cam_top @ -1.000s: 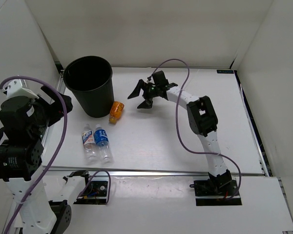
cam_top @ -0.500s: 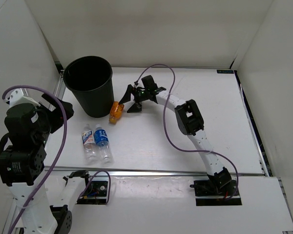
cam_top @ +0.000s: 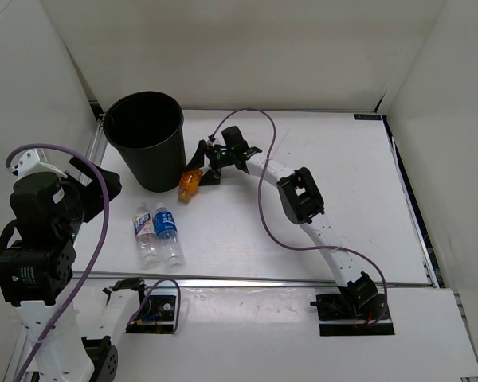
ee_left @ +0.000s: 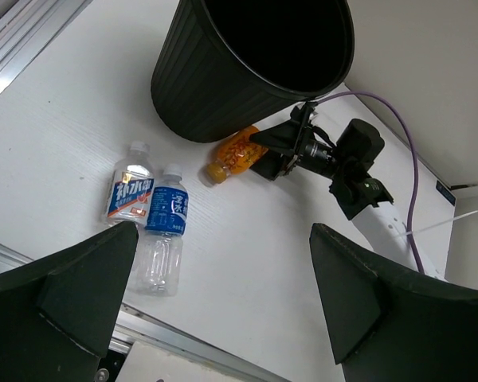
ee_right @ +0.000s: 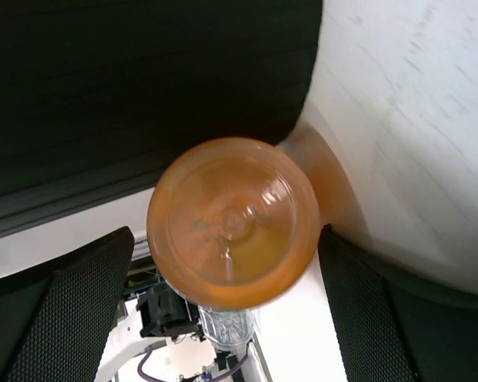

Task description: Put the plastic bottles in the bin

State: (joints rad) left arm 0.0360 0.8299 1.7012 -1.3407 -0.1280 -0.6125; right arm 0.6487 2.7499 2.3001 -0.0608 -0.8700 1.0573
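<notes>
Right gripper (cam_top: 205,165) — jaws spread wide, one finger on each side of the base of the orange bottle (cam_top: 190,184) and not closed on it. The bottle lies on its side on the table (cam_top: 342,207) at the foot of the bin (cam_top: 147,159), cap toward the near edge. Left gripper (ee_left: 219,302) — likewise wide open and empty, held high over the table's left near corner, with the two clear labelled bottles (cam_top: 166,226) lying side by side below it, near the bin but outside it.
</notes>
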